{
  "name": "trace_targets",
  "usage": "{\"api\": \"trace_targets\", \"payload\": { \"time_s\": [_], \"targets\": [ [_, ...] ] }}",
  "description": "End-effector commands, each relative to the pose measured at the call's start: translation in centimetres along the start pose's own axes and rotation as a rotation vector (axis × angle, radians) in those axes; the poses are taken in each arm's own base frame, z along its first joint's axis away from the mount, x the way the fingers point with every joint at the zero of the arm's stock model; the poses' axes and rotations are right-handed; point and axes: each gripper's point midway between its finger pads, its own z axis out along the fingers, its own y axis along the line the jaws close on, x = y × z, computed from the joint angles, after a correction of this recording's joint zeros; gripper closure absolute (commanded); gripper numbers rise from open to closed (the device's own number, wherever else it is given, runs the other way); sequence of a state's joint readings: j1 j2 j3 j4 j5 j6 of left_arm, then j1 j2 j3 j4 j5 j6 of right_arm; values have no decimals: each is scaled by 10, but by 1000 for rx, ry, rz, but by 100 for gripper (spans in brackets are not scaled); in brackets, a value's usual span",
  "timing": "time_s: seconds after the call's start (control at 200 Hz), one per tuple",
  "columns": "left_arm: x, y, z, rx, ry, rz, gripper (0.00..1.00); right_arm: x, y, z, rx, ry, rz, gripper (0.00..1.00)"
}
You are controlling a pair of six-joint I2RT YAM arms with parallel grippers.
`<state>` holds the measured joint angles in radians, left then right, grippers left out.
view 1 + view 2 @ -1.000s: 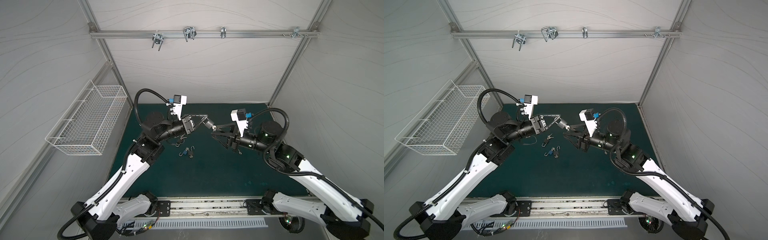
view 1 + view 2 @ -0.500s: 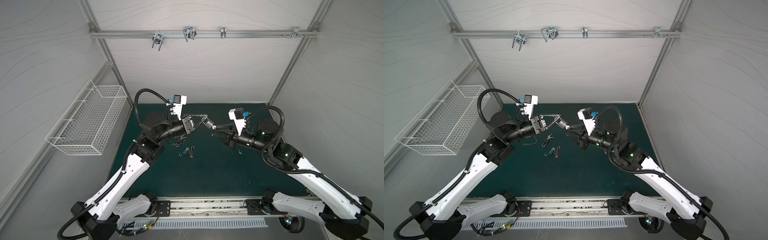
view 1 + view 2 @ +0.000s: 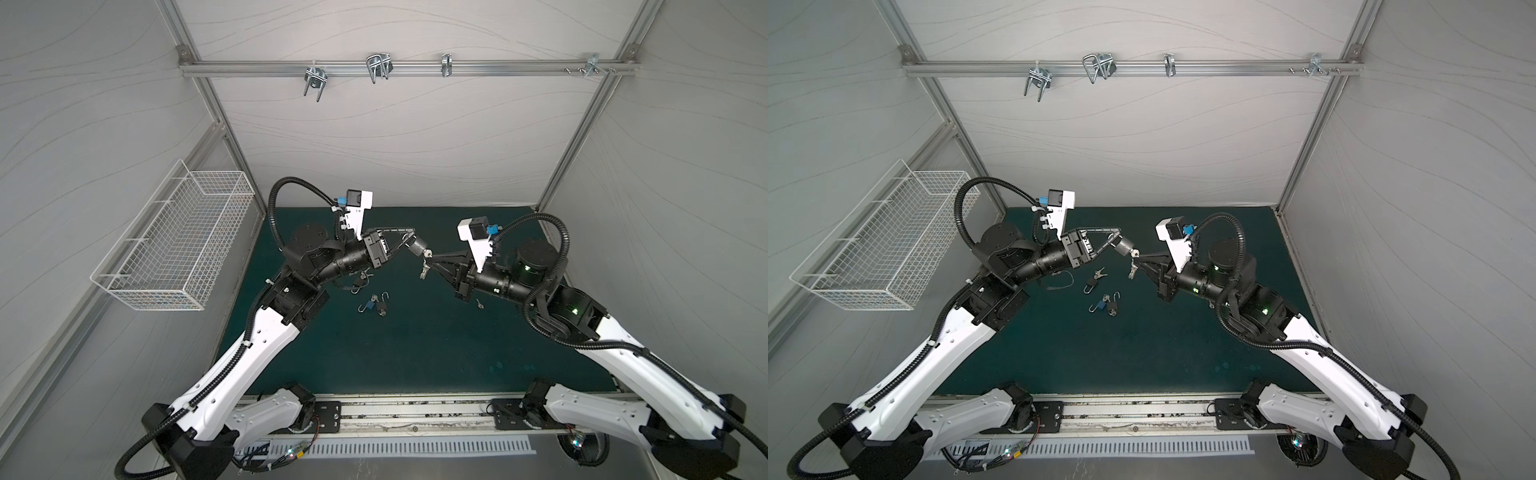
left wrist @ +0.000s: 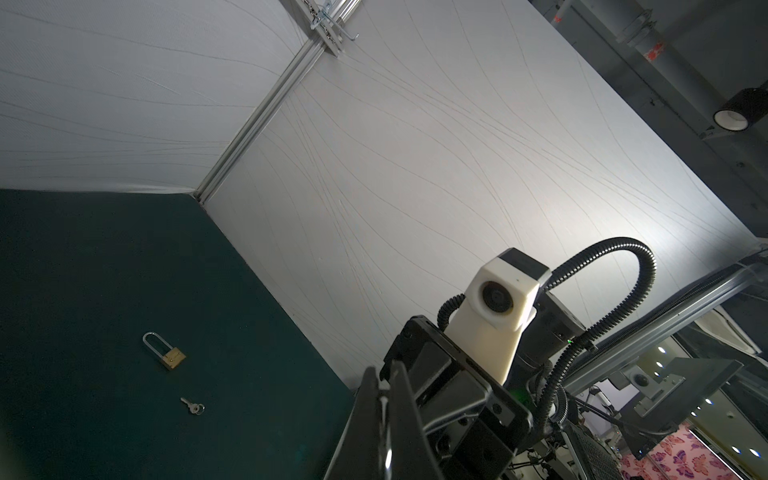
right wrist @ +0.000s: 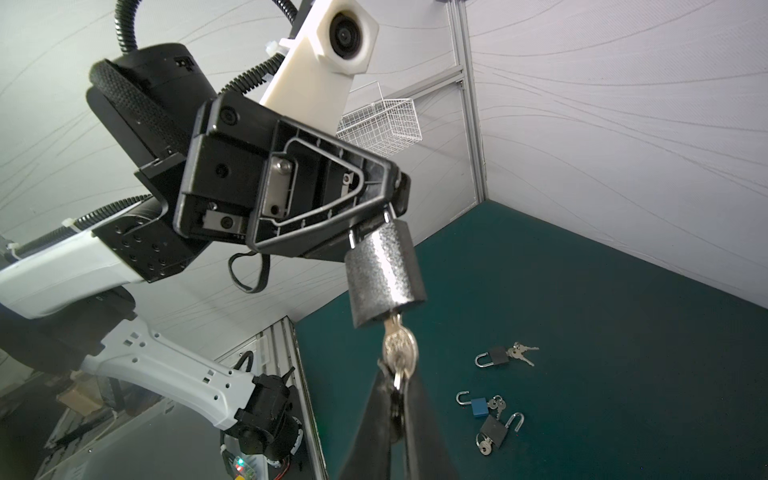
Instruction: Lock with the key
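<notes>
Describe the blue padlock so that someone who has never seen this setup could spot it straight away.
Start at the dark green mat that covers the booth floor. Near its middle lie small padlocks with keys: the blue padlock sits right beside a black padlock, nearer the metal base rail than another black padlock. It alone has a blue body.
</notes>
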<state>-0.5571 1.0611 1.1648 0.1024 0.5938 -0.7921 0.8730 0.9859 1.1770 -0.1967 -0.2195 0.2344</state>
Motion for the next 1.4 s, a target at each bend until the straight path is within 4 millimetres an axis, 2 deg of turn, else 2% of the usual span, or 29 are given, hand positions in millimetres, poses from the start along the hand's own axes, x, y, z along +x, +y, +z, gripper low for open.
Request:
{"api": "trace_targets", "payload": {
  "time_s": [0.0,0.24,0.615,0.905,1.01,1.065,1.25,1.395],
  "targets": [
    [-15,-24,-10,43,-51,66,100,-6,1,-8,17,-17,-23,100],
    [-17,-28,-13,43,-57,77,100,1,-1,-10,29,14,-41,100],
    [-23,-35,-18,49,-88,83,100,41,-9,-11,42,105,-49,100],
    [-21,-29,-17,25,-80,88,100,46,-15,-15,78,117,-51,100],
    [-13,-12,-19,-57,-50,100,100,55,-25,-17,130,154,-35,100],
    [-4,3,-22,-122,-24,110,100,65,-32,-20,170,196,-19,100],
    [28,50,-33,-299,60,112,100,110,-72,-40,390,332,89,100],
    [58,87,-37,-392,131,59,100,150,-106,-59,513,430,250,100]
  ]
}}
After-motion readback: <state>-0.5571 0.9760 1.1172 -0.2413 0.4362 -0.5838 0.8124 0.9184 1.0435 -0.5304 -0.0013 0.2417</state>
